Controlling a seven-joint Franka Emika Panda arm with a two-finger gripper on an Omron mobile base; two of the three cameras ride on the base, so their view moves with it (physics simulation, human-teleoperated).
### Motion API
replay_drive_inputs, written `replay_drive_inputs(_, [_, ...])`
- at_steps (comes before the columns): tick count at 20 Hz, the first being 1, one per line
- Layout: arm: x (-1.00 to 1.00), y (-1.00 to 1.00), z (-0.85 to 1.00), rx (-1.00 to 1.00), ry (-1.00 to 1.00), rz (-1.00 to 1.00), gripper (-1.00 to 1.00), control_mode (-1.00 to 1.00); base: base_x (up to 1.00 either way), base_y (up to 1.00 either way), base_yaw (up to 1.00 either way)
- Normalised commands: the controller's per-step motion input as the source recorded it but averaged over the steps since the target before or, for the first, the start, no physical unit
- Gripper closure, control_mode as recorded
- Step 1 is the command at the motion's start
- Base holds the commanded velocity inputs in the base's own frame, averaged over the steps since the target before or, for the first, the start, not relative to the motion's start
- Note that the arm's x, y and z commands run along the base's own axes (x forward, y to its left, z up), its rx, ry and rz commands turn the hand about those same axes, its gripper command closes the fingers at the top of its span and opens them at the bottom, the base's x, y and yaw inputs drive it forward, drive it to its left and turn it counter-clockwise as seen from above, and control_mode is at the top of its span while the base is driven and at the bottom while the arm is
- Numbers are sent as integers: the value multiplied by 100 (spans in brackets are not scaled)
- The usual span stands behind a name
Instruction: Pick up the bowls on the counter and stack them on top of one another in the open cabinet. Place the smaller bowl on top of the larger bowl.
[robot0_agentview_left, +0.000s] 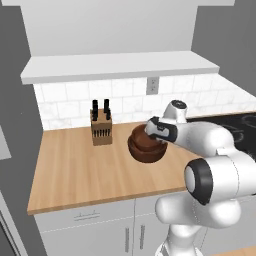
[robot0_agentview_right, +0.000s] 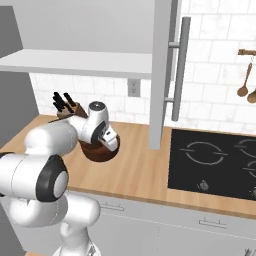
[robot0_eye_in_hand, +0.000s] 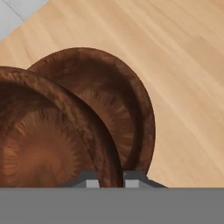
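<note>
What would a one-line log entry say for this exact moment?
tool: straddling rim of larger bowl, grip unclear | smaller bowl: beside it on counter | open cabinet: no bowls visible | knife block: untouched

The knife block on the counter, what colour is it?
The knife block is light tan wood with black knife handles on top, clearest in the left base view.

**Even, flat rendered light; soft shadows, slight coarseness up close**

All three views are lit brightly and evenly, with no single source to be made out. A soft shadow is cast under the thick white shelf ledge (robot0_agentview_left: 120, 67) onto the pale tiled wall (robot0_agentview_left: 125, 95). Faint sheen is seen on the glossy white robot arm (robot0_agentview_left: 215, 145) and on the black glass cooktop (robot0_agentview_right: 215, 160). No glare or edge distortion is noted. In the hand view the wide dark reddish-brown wooden bowl (robot0_eye_in_hand: 39, 144) is rendered coarse and slightly blurred, and the light tan wood-grain desk (robot0_eye_in_hand: 183, 87) appears soft.
</note>
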Motion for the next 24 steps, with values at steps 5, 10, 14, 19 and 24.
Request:
replay_drive_inputs(5, [20, 0, -3, 0, 0, 0, -100, -100, 0, 0, 0])
replay_drive_inputs(10, [2, -18, 45, 0, 14, 0, -100, -100, 0, 0, 0])
replay_drive_inputs(14, [-3, -53, 47, 1, 31, 0, -100, -100, 0, 0, 0])
replay_drive_inputs(19, [0, -4, -23, -4, 24, 0, -100, -100, 0, 0, 0])
replay_drive_inputs(24, [-1, 0, -67, -6, 7, 1, -100, -100, 0, 0, 0])
